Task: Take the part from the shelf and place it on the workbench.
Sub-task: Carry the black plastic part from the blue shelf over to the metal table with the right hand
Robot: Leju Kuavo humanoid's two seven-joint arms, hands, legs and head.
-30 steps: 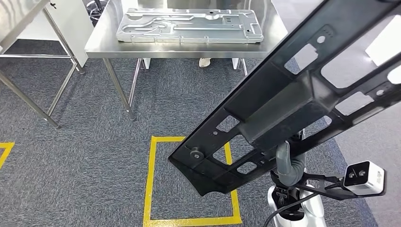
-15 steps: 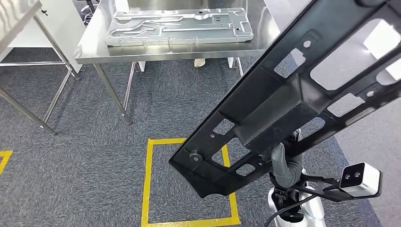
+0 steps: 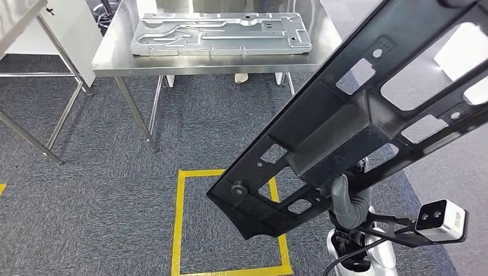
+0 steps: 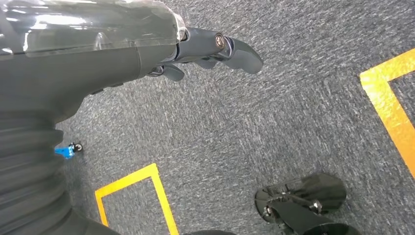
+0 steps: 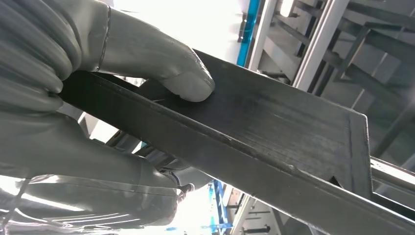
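holding: the right hand [image 3: 346, 202] grips the black part [image 3: 351, 132] from below, and the long frame slants up across the head view toward the upper right corner
grip: in the right wrist view the grey thumb [image 5: 161, 63] presses flat on the part's [image 5: 274, 132] dark face, the rest of the right hand [image 5: 73, 122] wrapped under its edge
part: a black frame with cut-out windows and a boxy middle rib, its low end hanging over the yellow square [image 3: 178, 230]
left hand: the left hand [image 4: 210, 49] hangs over the carpet [image 4: 244, 127] holding nothing, dark fingers [image 4: 242, 54] loosely stretched out and apart
workbench: the steel workbench [image 3: 109, 60] stands ahead at the top of the head view, well apart from the part
on the bench: a silver plate [image 3: 221, 34] lies flat on it, ribbed and stamped
floor: grey carpet [image 3: 103, 195] with yellow tape marks; another table's steel legs [image 3: 29, 138] at the left
behind the part: ceiling beams and pipes cross the right wrist view
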